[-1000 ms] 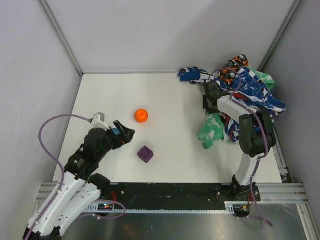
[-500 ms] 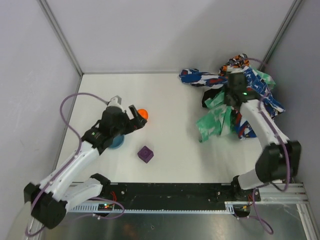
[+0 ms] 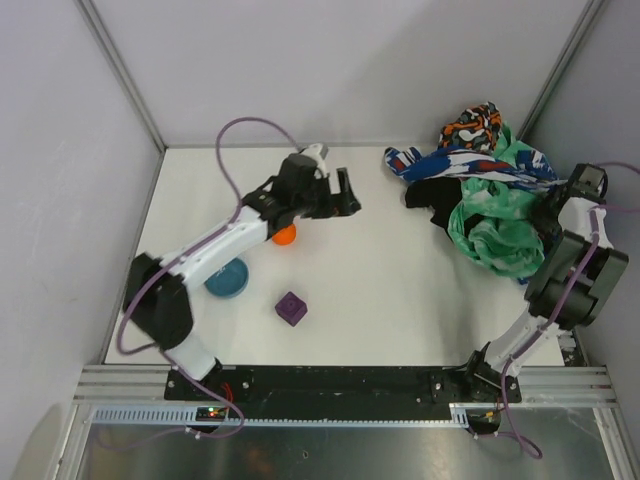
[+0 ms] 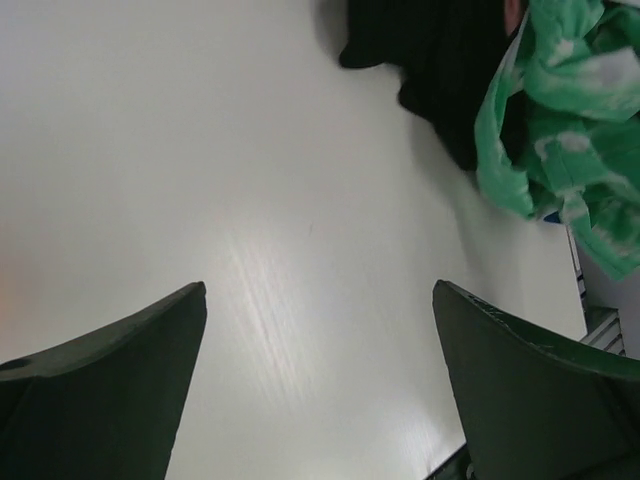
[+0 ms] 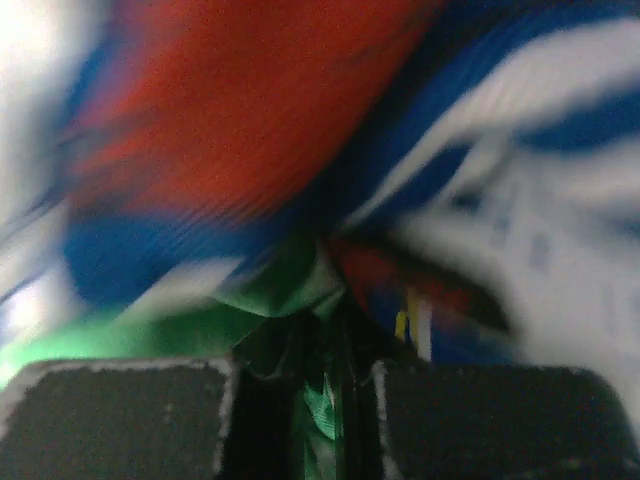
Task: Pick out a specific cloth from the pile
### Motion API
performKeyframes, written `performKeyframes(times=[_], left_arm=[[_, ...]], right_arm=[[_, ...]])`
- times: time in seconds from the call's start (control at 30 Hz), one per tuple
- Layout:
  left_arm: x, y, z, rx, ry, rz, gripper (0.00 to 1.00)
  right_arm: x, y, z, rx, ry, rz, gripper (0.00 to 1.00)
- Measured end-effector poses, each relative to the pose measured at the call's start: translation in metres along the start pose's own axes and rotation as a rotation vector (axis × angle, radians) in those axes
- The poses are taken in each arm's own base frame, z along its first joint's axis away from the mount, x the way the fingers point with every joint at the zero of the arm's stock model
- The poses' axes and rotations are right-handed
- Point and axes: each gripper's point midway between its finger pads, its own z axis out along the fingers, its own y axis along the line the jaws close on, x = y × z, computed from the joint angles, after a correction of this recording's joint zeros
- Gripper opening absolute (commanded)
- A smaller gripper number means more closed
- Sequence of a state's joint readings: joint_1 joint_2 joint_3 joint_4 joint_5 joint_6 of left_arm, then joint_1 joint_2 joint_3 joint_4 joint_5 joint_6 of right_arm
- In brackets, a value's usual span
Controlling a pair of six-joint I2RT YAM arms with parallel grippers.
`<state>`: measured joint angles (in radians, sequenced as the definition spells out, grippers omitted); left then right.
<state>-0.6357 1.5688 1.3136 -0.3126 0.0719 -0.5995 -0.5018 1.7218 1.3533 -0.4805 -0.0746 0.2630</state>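
From above, the left gripper (image 3: 347, 195) hangs over the far middle of the table (image 3: 400, 290) with its fingers spread wide and nothing between them. The black cloth (image 3: 430, 198) lies flat on the table out in front of those fingers, some way off, at the nearest edge of the pile (image 3: 470, 128). An orange ball (image 3: 285, 237) peeks out from under the left arm behind the gripper, with a teal bowl (image 3: 228, 279) and a purple cube (image 3: 291, 308) further back toward the arm bases. The right gripper (image 3: 556, 205) is pushed into the right side of the pile, with the green cloth (image 3: 495, 228) between it and the black cloth. In the left wrist view, the two dark fingers (image 4: 110, 380) stand far apart over bare table. The black cloth (image 4: 430, 60) lies ahead and to one side of them, with the green cloth (image 4: 560, 130) touching its edge. The right wrist view is blurred. There the right gripper (image 5: 305, 385) has its pads (image 5: 120, 420) drawn almost together, pinching a fold of green cloth (image 5: 318, 405). Blue, white and red patterned cloth (image 5: 250, 130) fills the view just beyond the fingertips, and the black cloth is out of sight here.
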Motion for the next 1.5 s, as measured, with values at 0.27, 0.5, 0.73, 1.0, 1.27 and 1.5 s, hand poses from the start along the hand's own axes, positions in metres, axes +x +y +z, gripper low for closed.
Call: performKeyframes(times=[0.27,0.5,0.73,1.0,1.27,1.5], left_arm=[[-0.008,-0.051,0.116,0.148,0.097,0.073,1.0],[0.021,-0.066,0.239,0.228,0.136,0.036,0.99],[0.04,-0.079,0.296,0.348,0.091,-0.161,1.0],[0.029,-0.103,0.321,0.495,-0.057,-0.344,1.0],[0.046,-0.139,0.327,0.502,-0.183,-0.381,0.67],[0.054,-0.159,0.325,0.486,-0.26,-0.331,0.02]], right_arm=[[0.03,-0.011,0.036,-0.031,0.134,0.094,0.0],[0.031,-0.009,0.037,-0.04,0.139,0.095,0.0],[0.031,-0.007,0.038,-0.04,0.14,0.089,0.0],[0.035,0.002,0.039,-0.017,0.134,0.051,0.0],[0.037,0.012,0.034,0.001,0.124,0.002,0.0],[0.045,0.028,0.027,0.005,0.117,-0.047,0.0]])
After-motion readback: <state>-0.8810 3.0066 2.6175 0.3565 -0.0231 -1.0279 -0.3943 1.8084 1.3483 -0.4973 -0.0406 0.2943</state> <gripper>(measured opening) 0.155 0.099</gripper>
